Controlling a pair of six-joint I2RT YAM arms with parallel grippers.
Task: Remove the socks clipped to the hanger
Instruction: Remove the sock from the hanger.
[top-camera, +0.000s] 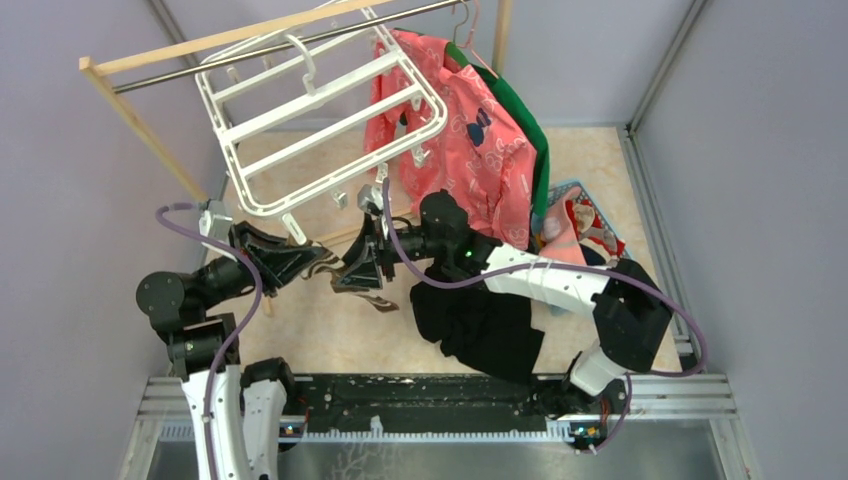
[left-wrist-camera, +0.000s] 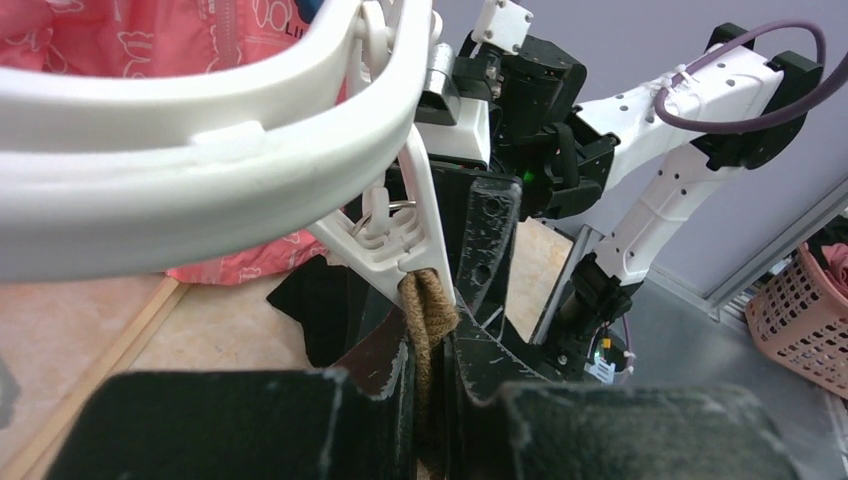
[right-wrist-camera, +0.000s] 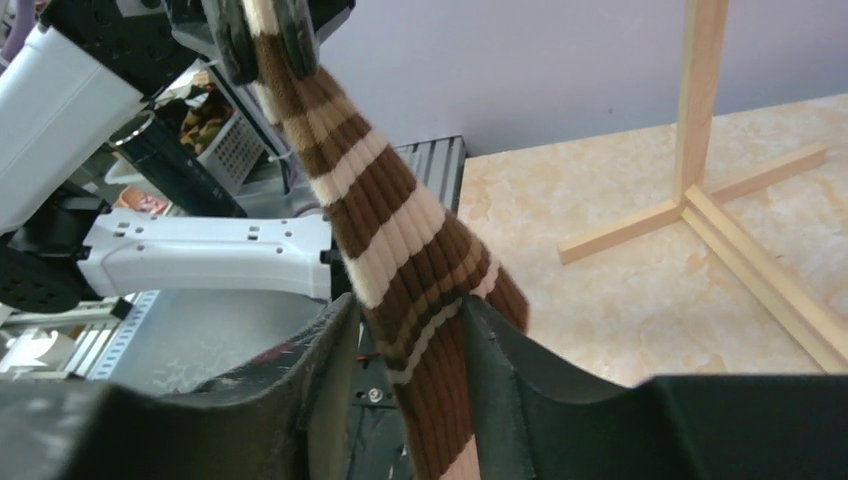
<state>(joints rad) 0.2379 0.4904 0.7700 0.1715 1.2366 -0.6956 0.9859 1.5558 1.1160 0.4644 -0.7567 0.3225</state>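
Left gripper (left-wrist-camera: 432, 375) pinching striped sock (right-wrist-camera: 400, 230) below a clip (left-wrist-camera: 400, 240) of the hanger (top-camera: 320, 120), right gripper (right-wrist-camera: 408, 320) closing on the same sock, basket (top-camera: 563, 188) holding red and pink socks (top-camera: 585, 220)

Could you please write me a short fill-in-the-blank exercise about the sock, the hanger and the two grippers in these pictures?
1. The left gripper is shut on a brown ___.
2. The top of that item is pinched in a white ___ of the hanger.
3. Lower down it runs between the fingers of the right gripper, showing a ___ pattern.
4. The large shirt hanging next to the hanger is ___.

Missing words: sock; clip; striped; pink.
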